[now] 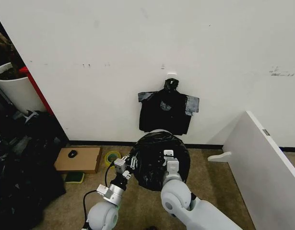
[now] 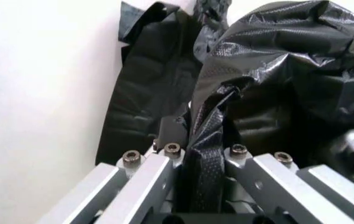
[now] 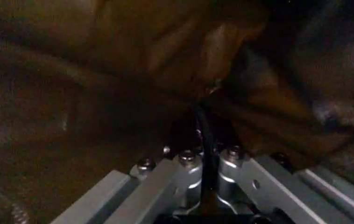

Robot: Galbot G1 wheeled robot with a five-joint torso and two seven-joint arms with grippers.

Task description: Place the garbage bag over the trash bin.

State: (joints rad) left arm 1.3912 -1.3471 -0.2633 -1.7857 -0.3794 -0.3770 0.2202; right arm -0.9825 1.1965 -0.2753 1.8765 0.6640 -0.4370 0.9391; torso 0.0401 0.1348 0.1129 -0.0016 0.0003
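Observation:
The glossy black garbage bag point(image 1: 154, 155) is draped over the trash bin, of which a pale sliver of rim point(image 1: 159, 130) shows at the far side. My left gripper point(image 1: 130, 164) is at the bag's left edge. In the left wrist view it point(image 2: 205, 150) is shut on a fold of the bag point(image 2: 277, 70). My right gripper point(image 1: 169, 155) is down inside the open bag near the middle. The right wrist view shows it point(image 3: 205, 151) shut on a thin pleat of the bag point(image 3: 133, 56).
A flat black bundle point(image 1: 166, 112) with grey tabs hangs on the wall just behind the bin. A cardboard box point(image 1: 85, 160) and a tape roll point(image 1: 111, 156) lie to the left, beside a heap of dark bags point(image 1: 17, 167). A white board point(image 1: 262, 153) leans at the right.

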